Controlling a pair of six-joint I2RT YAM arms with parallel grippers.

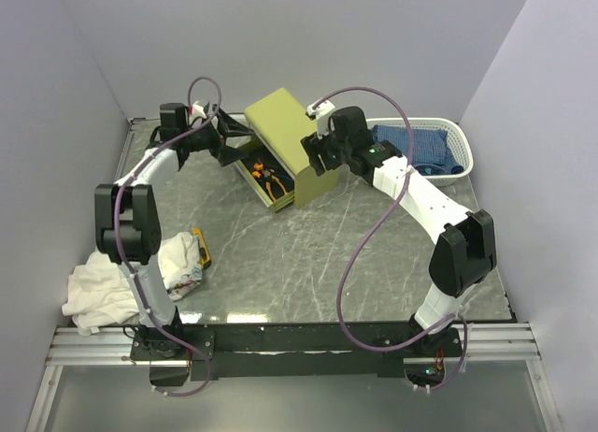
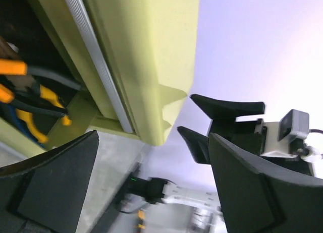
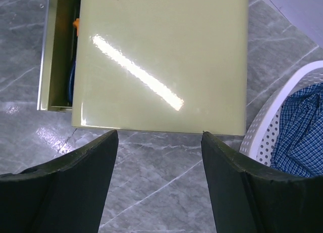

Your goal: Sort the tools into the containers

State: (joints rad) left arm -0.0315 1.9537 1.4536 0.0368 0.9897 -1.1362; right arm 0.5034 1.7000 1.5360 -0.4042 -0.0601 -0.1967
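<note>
The olive cabinet [image 1: 280,123] stands toward the far edge of the desk [image 1: 308,264], about midway between the left and right edges. Its long axis runs from the far edge toward the near edge and leans a little to the right. One drawer [image 1: 264,191] is pulled out of its left face, toward the near-left corner, with a dark inside and its length parallel to the cabinet. Orange-handled pliers [image 1: 267,178] lie in it, roughly along its length; which way their jaws point cannot be made out. In the left wrist view, yellow and blue handles also show in the drawer.

A yellow utility knife [image 1: 200,247] lies flat on the desk toward the near-left corner, well apart from the cabinet. Its long axis runs far to near, and it sits just beside a crumpled white cloth [image 1: 117,287].

The left claw [image 1: 235,144] is spread wide at the drawer's far-left end and holds nothing. The right claw [image 3: 159,136] is also spread wide, hanging over the cabinet's near-right edge with nothing gripped.

The desk is glossy grey marbled stone, showing glare. A white perforated basket [image 1: 464,151] with a blue checked cloth [image 1: 416,144] sits at the far-right corner. Plain pale lilac walls [image 1: 327,39] close in the left, far and right sides.
</note>
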